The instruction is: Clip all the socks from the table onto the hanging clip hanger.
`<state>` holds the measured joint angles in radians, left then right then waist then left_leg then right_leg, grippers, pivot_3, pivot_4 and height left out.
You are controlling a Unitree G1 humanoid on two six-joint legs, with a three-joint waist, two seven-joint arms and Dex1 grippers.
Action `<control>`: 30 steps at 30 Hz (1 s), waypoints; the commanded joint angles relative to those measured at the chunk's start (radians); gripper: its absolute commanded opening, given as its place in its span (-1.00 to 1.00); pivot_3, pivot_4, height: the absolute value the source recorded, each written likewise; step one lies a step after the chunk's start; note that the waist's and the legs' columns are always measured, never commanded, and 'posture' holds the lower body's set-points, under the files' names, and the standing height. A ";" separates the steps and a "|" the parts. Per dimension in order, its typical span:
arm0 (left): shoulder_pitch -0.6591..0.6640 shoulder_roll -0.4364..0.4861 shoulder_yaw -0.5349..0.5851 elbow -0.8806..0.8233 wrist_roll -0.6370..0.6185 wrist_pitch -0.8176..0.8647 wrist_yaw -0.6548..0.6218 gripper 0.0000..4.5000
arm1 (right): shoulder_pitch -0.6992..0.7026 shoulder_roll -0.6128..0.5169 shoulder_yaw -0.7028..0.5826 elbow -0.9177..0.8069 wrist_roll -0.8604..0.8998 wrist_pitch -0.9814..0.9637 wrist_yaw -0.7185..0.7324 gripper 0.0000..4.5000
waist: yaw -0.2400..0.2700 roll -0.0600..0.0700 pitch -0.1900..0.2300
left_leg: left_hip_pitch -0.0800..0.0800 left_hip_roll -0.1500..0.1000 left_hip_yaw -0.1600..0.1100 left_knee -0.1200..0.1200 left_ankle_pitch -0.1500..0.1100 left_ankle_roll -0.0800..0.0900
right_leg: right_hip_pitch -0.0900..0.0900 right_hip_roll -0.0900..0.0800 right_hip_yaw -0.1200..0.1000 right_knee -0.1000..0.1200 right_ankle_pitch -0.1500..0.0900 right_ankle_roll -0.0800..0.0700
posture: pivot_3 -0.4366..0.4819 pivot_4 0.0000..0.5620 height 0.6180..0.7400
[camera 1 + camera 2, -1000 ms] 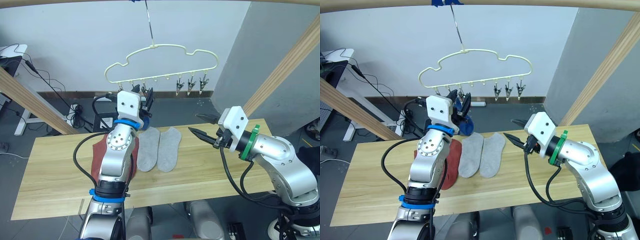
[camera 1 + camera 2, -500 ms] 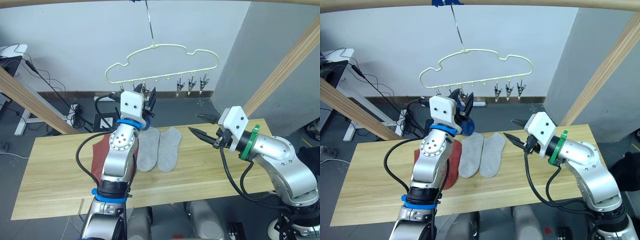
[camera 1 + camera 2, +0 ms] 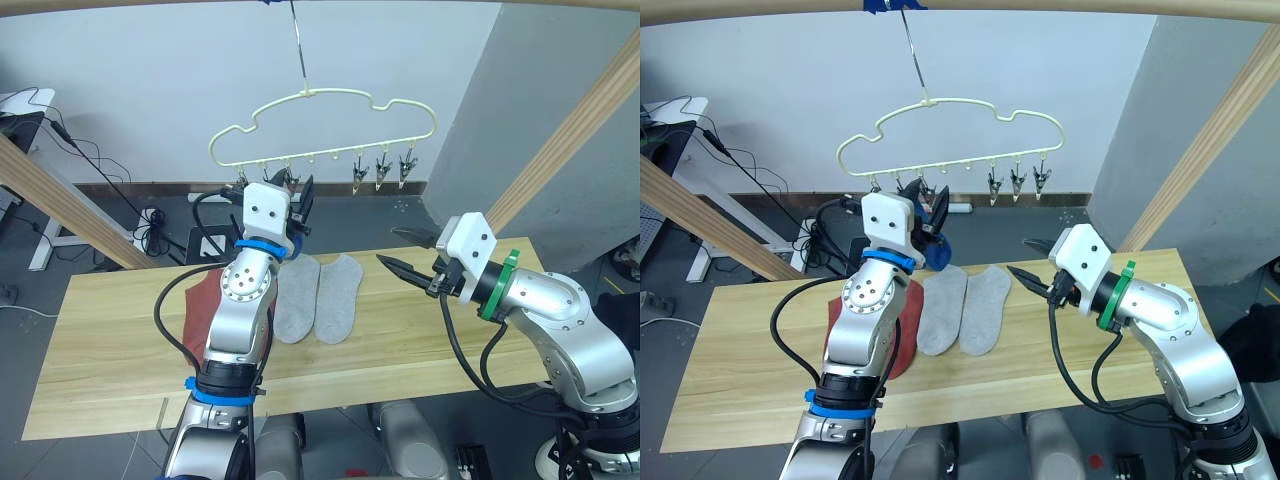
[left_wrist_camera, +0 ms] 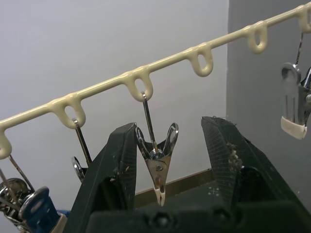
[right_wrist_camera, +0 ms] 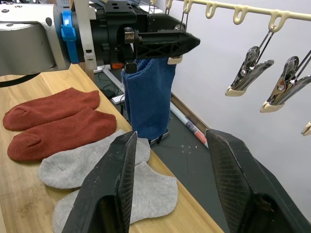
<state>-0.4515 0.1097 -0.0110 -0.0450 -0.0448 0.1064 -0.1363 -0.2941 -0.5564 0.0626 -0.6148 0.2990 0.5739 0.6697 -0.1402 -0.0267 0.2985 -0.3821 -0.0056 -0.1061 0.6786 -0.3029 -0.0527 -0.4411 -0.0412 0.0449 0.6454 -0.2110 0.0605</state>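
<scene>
The cream clip hanger (image 3: 340, 92) hangs from a hook over the table's (image 3: 110, 350) far edge. My left gripper (image 3: 298, 188) is raised to its lower bar and stands open, with a bare metal clip (image 4: 156, 162) between its fingers. A royal blue sock (image 5: 148, 97) hangs from the hanger just beside that gripper. Two light grey socks (image 3: 297, 295) (image 3: 338, 290) lie side by side on the table. Two rust-red socks (image 5: 53, 104) (image 5: 63, 133) lie to their left, partly behind my left arm. My right gripper (image 3: 386, 246) hovers open and empty right of the grey socks.
Three bare metal clips (image 3: 382, 170) hang at the hanger's right end. Slanted wooden poles (image 3: 570, 130) of the frame rise on both sides. Cables and a power strip lie on the floor behind the table.
My left gripper has shifted a little sideways, bringing its fingers around the clip on the hanger bar. The right arm has not moved.
</scene>
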 commanded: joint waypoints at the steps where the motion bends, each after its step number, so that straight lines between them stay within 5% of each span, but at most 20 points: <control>1: -0.024 -0.011 0.011 -0.014 0.003 -0.002 0.023 0.03 | -0.001 0.007 -0.008 -0.039 0.026 -0.020 -0.002 0.02 | 0.000 0.000 0.000 | 0.000 0.000 0.000 0.000 0.000 0.000 | 0.000 0.000 0.000 0.000 0.000 0.000 | -0.65 0.11 1.00; 24: -0.035 -0.029 0.010 0.005 0.025 -0.003 0.054 0.03 | -0.016 0.022 -0.004 -0.028 0.032 -0.059 -0.007 0.02 | 0.000 0.000 0.000 | 0.000 0.000 0.000 0.000 0.000 0.000 | 0.000 0.000 0.000 0.000 0.000 0.000 | -0.66 0.10 1.00; 30: -0.036 -0.031 0.011 0.010 0.025 -0.005 0.056 -0.60 | -0.014 0.020 -0.007 -0.029 0.031 -0.057 -0.009 0.05 | 0.000 0.000 0.000 | 0.000 0.000 0.000 0.000 0.000 0.000 | 0.000 0.000 0.000 0.000 0.000 0.000 | -0.66 0.10 1.00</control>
<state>-0.4774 0.0836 0.0045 -0.0258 -0.0274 0.1100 -0.0881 -0.3021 -0.5367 0.0629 -0.6146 0.3192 0.5351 0.6680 -0.1407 -0.0268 0.2986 -0.3821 -0.0056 -0.1060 0.6785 -0.3029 -0.0527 -0.4411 -0.0411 0.0449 0.6453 -0.2110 0.0605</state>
